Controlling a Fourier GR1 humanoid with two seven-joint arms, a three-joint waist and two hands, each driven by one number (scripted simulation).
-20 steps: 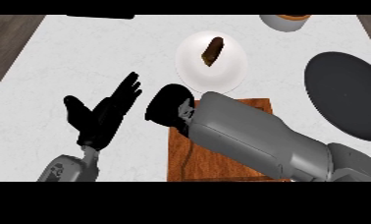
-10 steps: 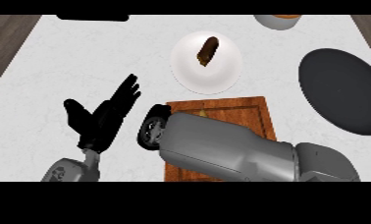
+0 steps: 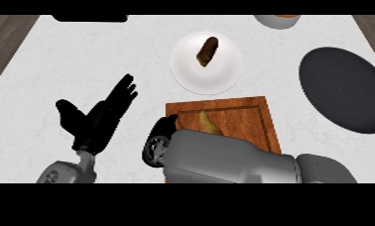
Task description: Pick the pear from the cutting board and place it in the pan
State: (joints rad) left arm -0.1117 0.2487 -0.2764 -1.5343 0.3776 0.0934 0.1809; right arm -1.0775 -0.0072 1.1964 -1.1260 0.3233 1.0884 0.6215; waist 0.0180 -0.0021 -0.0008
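Open-fingered, the left robot hand (image 3: 95, 117) rests at the view's left above the white table (image 3: 66, 61). Only a black sliver of the right robot hand (image 3: 167, 124) shows at the wooden cutting board's (image 3: 249, 116) left edge, so I cannot tell its state. The pear (image 3: 208, 123) lies on the board, partly hidden by the grey forearm, well apart from the dark pan (image 3: 341, 88) at right.

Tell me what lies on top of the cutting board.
A yellow-green pear lies on the cutting board, only its narrow upper part showing. The grey right forearm covers the rest of it and the board's near half, so anything else there is hidden.
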